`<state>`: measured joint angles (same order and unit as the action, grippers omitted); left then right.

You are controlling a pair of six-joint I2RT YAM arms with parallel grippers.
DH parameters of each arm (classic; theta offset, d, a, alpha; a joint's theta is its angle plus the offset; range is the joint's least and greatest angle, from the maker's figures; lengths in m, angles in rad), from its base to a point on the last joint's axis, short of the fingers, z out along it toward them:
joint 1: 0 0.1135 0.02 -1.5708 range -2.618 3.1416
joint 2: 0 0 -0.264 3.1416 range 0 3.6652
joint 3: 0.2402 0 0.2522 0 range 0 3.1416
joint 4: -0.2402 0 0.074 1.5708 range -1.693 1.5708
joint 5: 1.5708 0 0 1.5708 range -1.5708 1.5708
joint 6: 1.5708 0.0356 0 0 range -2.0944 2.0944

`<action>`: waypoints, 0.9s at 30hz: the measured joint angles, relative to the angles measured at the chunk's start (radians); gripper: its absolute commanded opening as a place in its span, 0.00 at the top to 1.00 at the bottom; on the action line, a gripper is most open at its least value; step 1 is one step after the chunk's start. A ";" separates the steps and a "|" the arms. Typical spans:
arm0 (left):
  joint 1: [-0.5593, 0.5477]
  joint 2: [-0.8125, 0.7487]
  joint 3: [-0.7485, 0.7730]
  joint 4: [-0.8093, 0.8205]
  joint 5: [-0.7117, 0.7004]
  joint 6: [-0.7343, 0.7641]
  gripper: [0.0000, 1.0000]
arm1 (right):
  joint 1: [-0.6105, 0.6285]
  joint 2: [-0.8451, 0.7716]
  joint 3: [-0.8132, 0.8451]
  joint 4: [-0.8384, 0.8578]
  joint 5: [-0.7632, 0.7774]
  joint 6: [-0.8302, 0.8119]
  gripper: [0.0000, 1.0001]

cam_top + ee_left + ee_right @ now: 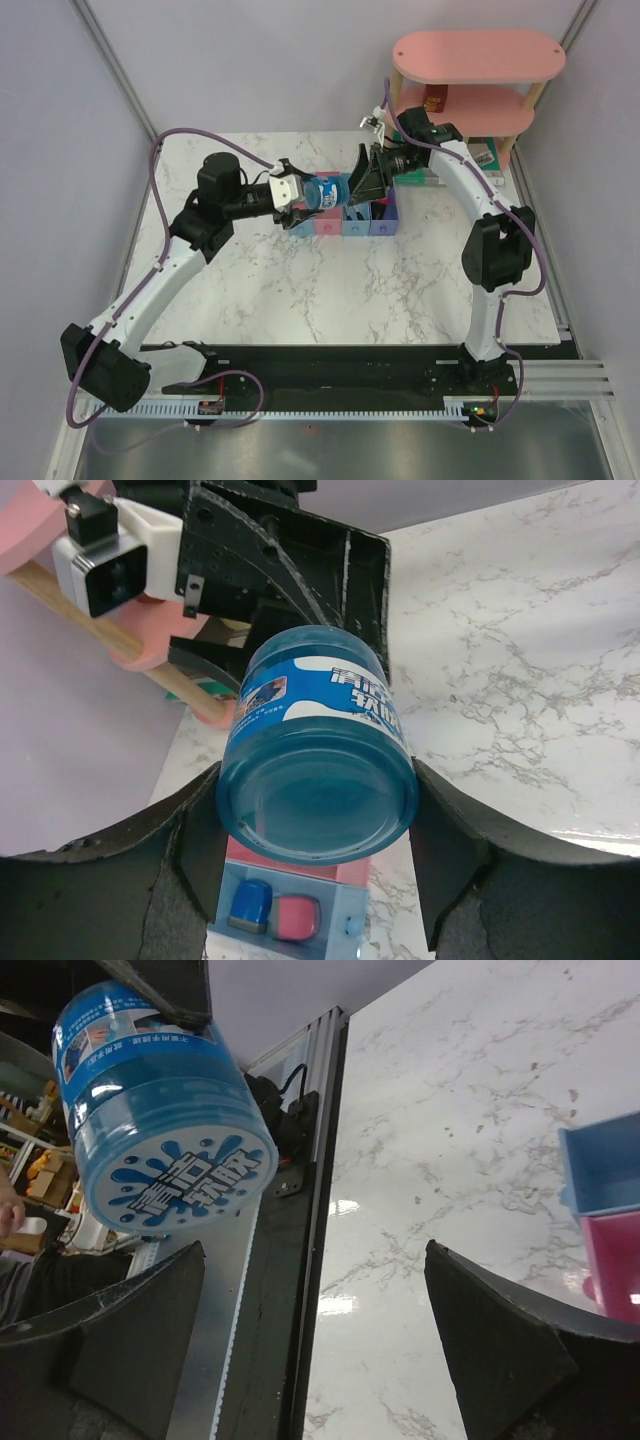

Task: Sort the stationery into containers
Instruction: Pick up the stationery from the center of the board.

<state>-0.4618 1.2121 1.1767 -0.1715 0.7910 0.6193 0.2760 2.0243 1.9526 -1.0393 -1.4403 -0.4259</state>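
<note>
My left gripper (312, 194) is shut on the round blue jar (326, 192) and holds it in the air above the left end of the containers (345, 221). In the left wrist view the jar fills the gap between both pads of the left gripper (315, 825). Below it a light blue bin (368, 920) holds a blue eraser (250, 905) and a pink eraser (297, 918). My right gripper (362, 183) faces the jar from the right, open and apart from it. The right wrist view has the jar at upper left, outside the open right gripper (312, 1260).
A pink oval two-tier shelf (478, 60) stands at the back right, with a small red box (433, 103) on its lower tier. A green-edged book (478, 158) lies beside it. Light blue (605, 1165) and pink (615, 1260) bins show at the right wrist view's right edge.
</note>
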 measured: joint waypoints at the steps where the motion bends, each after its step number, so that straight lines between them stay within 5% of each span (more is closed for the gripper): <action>1: -0.001 0.001 -0.018 0.036 0.000 -0.001 0.98 | 0.011 0.000 -0.002 -0.019 -0.002 -0.014 0.02; 10: -0.003 0.039 -0.069 0.228 -0.003 -0.002 0.98 | 0.029 -0.063 -0.065 -0.030 -0.006 -0.010 0.02; 27: -0.014 0.040 -0.120 0.354 0.000 -0.048 0.98 | 0.027 -0.150 -0.051 0.084 -0.021 0.125 0.02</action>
<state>-0.4759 1.2518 1.0565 0.1825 0.7910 0.5713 0.3035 1.8748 1.9011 -0.9550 -1.4609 -0.3008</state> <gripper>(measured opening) 0.699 0.982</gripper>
